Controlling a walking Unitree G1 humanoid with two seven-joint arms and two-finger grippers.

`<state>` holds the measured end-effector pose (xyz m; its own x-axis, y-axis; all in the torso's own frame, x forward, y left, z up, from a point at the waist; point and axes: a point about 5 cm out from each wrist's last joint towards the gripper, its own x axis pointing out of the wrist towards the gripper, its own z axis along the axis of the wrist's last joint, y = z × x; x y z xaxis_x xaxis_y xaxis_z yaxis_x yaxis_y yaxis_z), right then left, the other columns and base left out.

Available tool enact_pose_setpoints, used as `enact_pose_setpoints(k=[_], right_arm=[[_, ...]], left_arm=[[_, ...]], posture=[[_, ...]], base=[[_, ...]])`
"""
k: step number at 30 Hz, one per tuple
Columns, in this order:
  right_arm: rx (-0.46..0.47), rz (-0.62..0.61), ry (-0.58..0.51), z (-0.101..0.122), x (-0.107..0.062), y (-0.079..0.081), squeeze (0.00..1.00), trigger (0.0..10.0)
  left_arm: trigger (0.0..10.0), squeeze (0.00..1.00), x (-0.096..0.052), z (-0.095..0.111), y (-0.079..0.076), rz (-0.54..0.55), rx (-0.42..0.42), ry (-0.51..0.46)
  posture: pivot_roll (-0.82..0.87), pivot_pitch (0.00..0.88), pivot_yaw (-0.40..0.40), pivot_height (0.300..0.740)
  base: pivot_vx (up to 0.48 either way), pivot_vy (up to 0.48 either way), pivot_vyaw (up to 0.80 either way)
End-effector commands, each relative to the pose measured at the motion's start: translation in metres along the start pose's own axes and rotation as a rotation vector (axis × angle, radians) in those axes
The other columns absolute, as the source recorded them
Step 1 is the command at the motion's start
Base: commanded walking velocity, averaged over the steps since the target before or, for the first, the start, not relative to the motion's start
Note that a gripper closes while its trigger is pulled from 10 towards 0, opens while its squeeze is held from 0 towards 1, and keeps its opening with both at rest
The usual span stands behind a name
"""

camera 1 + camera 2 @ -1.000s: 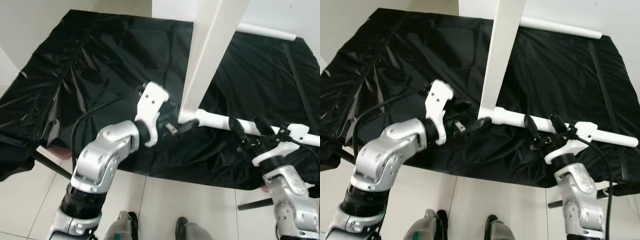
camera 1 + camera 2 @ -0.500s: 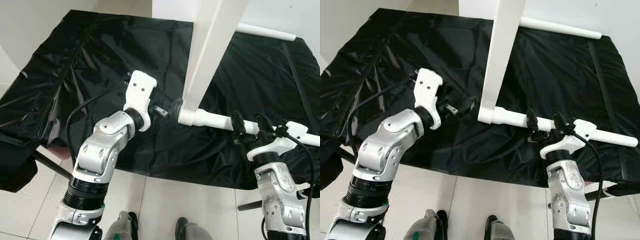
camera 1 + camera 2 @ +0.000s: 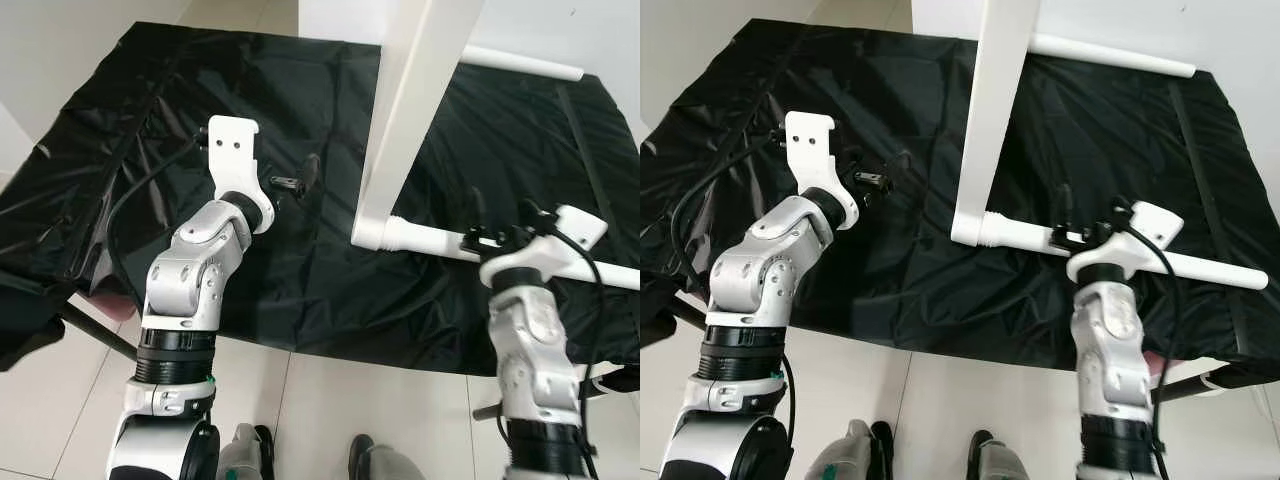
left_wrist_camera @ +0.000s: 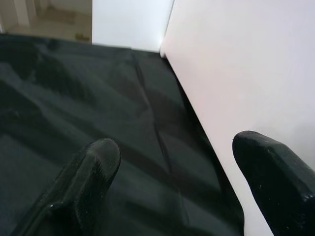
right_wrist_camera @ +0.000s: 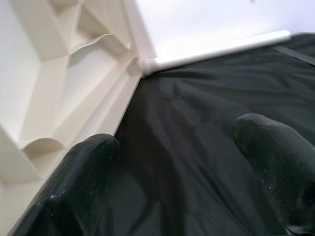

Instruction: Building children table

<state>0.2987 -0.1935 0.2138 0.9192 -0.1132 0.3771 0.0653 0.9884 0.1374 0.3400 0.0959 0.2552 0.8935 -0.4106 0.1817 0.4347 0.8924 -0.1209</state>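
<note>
The white tabletop (image 3: 420,90), stood on edge at frame centre w/ a leg (image 3: 470,243) screwed in at lower right, is no longer touched. The left gripper (image 3: 292,181) has been pulled back to centre-left, fingers spread, empty. The right gripper (image 3: 497,232) sits by the leg, jaws released. Judged: leg seated, next leg due.
</note>
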Motion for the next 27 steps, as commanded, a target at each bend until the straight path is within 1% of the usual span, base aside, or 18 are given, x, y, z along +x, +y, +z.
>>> enact_pose_setpoints(k=[1,2,4,8,10,12,13,15,17,18,20,21,22,23,25,26,27], right_arm=[[-0.061,-0.019,0.005,-0.003,0.001,0.002,0.00,10.0],[-0.091,-0.020,-0.003,-0.003,0.003,0.004,0.00,10.0],[-0.130,-0.040,-0.010,-0.005,0.004,0.004,0.00,10.0],[-0.134,-0.030,-0.003,-0.008,0.004,0.008,0.00,10.0],[-0.134,-0.033,0.003,-0.010,0.005,0.009,0.00,10.0],[-0.131,-0.035,0.003,-0.011,0.006,0.010,0.00,10.0],[-0.130,-0.038,0.004,-0.011,0.008,0.010,0.00,10.0],[-0.130,-0.038,0.004,-0.011,0.008,0.010,0.00,10.0],[-0.135,-0.039,0.001,-0.011,0.009,0.010,0.00,10.0],[-0.152,-0.035,-0.003,-0.010,0.010,0.010,0.00,10.0],[-0.152,-0.035,-0.003,-0.010,0.010,0.010,0.00,10.0],[-0.170,-0.037,-0.005,-0.011,0.010,0.008,0.00,10.0],[-0.186,-0.039,-0.002,-0.011,0.009,0.006,0.00,10.0],[-0.186,-0.039,-0.002,-0.011,0.009,0.006,0.00,10.0],[-0.199,-0.054,0.006,-0.014,0.007,0.001,0.00,10.0],[-0.199,-0.054,0.006,-0.014,0.007,0.001,0.00,10.0],[-0.203,-0.058,0.007,-0.015,0.007,0.000,0.00,10.0]], left_arm=[[10.0,0.00,0.002,0.001,0.001,0.012,0.008,-0.035],[10.0,0.00,0.002,0.002,0.003,0.023,0.014,-0.062],[10.0,0.00,0.001,0.002,0.004,0.037,-0.008,-0.095],[10.0,0.00,0.001,-0.002,0.007,0.057,-0.018,-0.080],[10.0,0.00,-0.001,-0.007,0.008,0.051,-0.051,-0.070],[10.0,0.00,-0.002,-0.009,0.010,0.060,-0.044,-0.069],[10.0,0.00,-0.003,-0.011,0.012,0.066,-0.034,-0.065],[10.0,0.00,-0.003,-0.011,0.012,0.066,-0.034,-0.065],[10.0,0.00,-0.004,-0.013,0.012,0.055,-0.021,-0.055],[10.0,0.00,-0.004,-0.014,0.013,0.043,0.001,-0.044],[10.0,0.00,-0.004,-0.014,0.013,0.043,0.001,-0.044],[10.0,0.00,-0.006,-0.013,0.009,0.014,0.038,-0.053],[10.0,0.00,-0.007,-0.011,0.003,-0.028,0.049,-0.066],[10.0,0.00,-0.007,-0.011,0.003,-0.028,0.049,-0.066],[10.0,0.00,-0.014,-0.008,-0.017,-0.169,0.060,-0.093],[10.0,0.00,-0.014,-0.008,-0.017,-0.169,0.060,-0.093],[10.0,0.00,-0.017,-0.008,-0.025,-0.227,0.072,-0.104]], posture=[[0.09,0.158,-0.016,0.740],[0.09,0.154,-0.017,0.740],[0.09,0.147,-0.018,0.740],[0.09,0.143,-0.022,0.740],[0.09,0.135,-0.029,0.740],[0.09,0.135,-0.029,0.740],[0.08,0.129,-0.047,0.740],[0.08,0.129,-0.047,0.740],[0.08,0.129,-0.047,0.740],[0.08,0.128,-0.054,0.740],[0.08,0.128,-0.054,0.740],[0.08,0.132,-0.050,0.740],[0.08,0.132,-0.050,0.740],[0.08,0.132,-0.050,0.740],[0.09,0.141,-0.042,0.740],[0.09,0.141,-0.042,0.740],[0.09,0.141,-0.042,0.740]], base=[[0.000,0.000,0.00],[0.000,0.000,0.00],[0.000,0.000,0.00],[0.000,0.000,0.00],[0.000,0.000,0.00],[0.000,0.000,0.00],[0.000,0.000,0.00],[0.000,0.000,0.00],[0.000,0.000,0.00],[0.000,0.000,0.00],[0.000,0.000,0.00],[0.000,0.000,0.00],[0.000,0.000,0.00],[0.000,0.000,0.00],[0.000,0.000,0.00],[0.000,0.000,0.00],[0.000,0.000,0.00]])
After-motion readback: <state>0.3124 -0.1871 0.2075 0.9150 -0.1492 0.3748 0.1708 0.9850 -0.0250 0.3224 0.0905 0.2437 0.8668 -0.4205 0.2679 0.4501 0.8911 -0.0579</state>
